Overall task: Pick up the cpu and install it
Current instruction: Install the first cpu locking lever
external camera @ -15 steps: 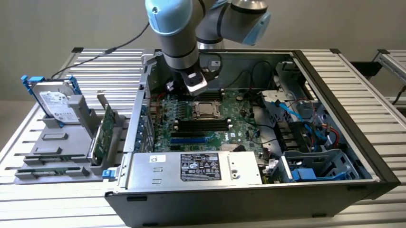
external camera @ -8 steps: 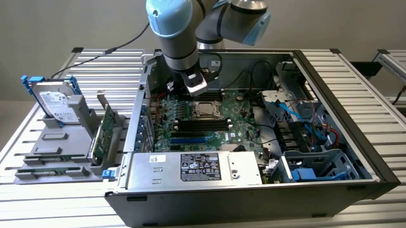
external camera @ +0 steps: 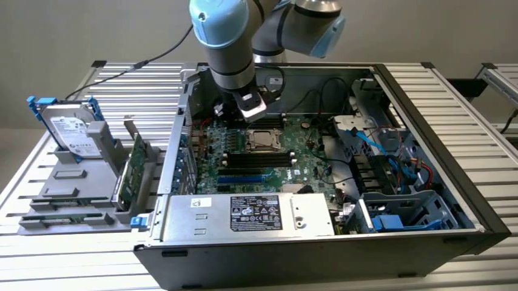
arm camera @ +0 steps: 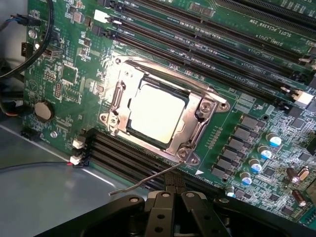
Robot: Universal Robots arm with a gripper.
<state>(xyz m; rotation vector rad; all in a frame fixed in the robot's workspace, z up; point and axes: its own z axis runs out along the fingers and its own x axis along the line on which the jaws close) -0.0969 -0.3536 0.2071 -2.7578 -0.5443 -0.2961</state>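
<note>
The cpu (arm camera: 155,112) lies flat in its socket on the green motherboard (arm camera: 64,74), dull silver top up, framed by the metal load plate (arm camera: 195,126). A thin wire lever (arm camera: 148,180) sticks out from the socket's corner. In the exterior view the cpu (external camera: 261,140) sits mid-board inside the open computer case (external camera: 477,212). My gripper (external camera: 252,112) hangs just above and behind it, off the chip. Its black fingers (arm camera: 163,210) are pressed together with nothing between them, so my gripper (arm camera: 170,197) is shut and holds nothing.
A silver hard drive (external camera: 71,130) with a blue bracket and green card boards (external camera: 130,170) stand in a grey rack on the exterior view's left. Black memory slots (external camera: 257,159), a power supply (external camera: 251,213), blue cables (external camera: 380,142) and a drive cage (external camera: 404,212) crowd the case.
</note>
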